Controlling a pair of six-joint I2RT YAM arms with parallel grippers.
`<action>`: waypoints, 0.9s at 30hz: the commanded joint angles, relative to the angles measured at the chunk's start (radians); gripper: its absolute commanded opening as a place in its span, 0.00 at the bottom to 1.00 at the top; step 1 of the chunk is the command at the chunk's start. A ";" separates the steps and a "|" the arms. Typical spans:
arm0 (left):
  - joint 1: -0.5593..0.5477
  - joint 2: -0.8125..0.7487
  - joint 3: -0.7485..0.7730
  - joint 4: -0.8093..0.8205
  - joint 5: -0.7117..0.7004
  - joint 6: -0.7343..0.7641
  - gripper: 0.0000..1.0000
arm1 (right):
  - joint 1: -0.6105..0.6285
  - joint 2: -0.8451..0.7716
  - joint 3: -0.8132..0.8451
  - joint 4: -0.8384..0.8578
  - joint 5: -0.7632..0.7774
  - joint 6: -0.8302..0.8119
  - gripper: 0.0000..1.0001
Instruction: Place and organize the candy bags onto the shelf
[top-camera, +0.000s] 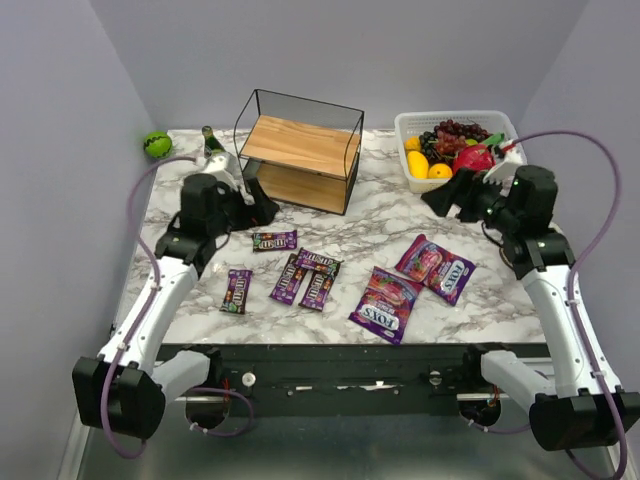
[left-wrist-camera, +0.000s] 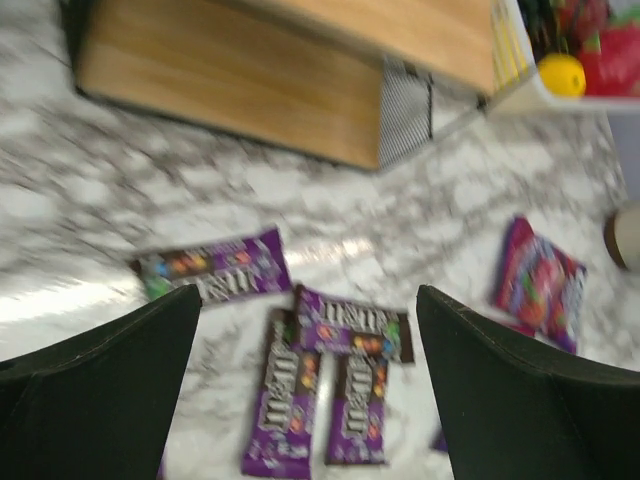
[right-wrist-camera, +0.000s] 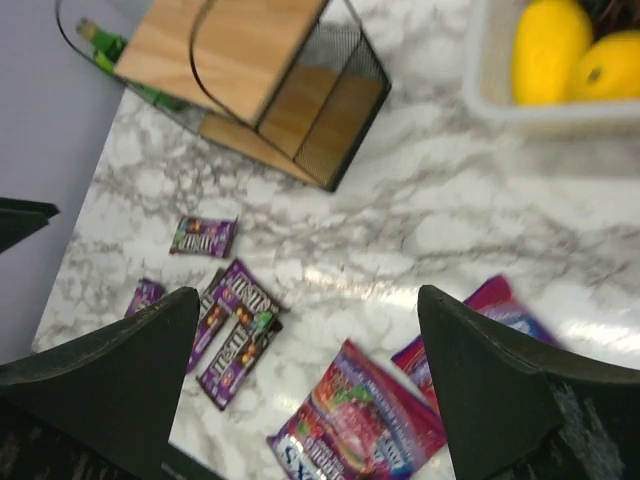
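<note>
The black wire shelf (top-camera: 300, 150) with two wooden boards stands at the back centre, with no bag on it. Five M&M's packets lie on the marble in front of it: one alone (top-camera: 274, 240), one at the left (top-camera: 237, 291), three clustered (top-camera: 305, 278). Two pink FOX'S bags (top-camera: 387, 305) (top-camera: 436, 268) lie to the right. My left gripper (top-camera: 262, 210) is open and empty, above the table by the shelf's left front corner; its view shows packets (left-wrist-camera: 352, 327) below. My right gripper (top-camera: 445, 195) is open and empty in front of the basket, above a FOX'S bag (right-wrist-camera: 360, 420).
A white basket (top-camera: 500, 122) of fruit stands at the back right, with lemons (right-wrist-camera: 545, 45) near my right gripper. A green ball (top-camera: 157, 144) and a green bottle (top-camera: 212, 140) lie at the back left beside the shelf. Walls close in on both sides.
</note>
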 joint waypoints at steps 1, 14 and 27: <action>-0.198 0.037 -0.117 0.169 0.180 -0.126 0.99 | 0.083 -0.021 -0.159 -0.076 -0.076 0.067 0.98; -0.467 0.294 -0.127 0.304 0.152 -0.152 0.91 | 0.216 0.047 -0.470 -0.131 0.051 0.217 0.65; -0.559 0.476 -0.052 0.301 0.125 -0.148 0.76 | 0.216 0.058 -0.590 -0.187 0.145 0.260 0.51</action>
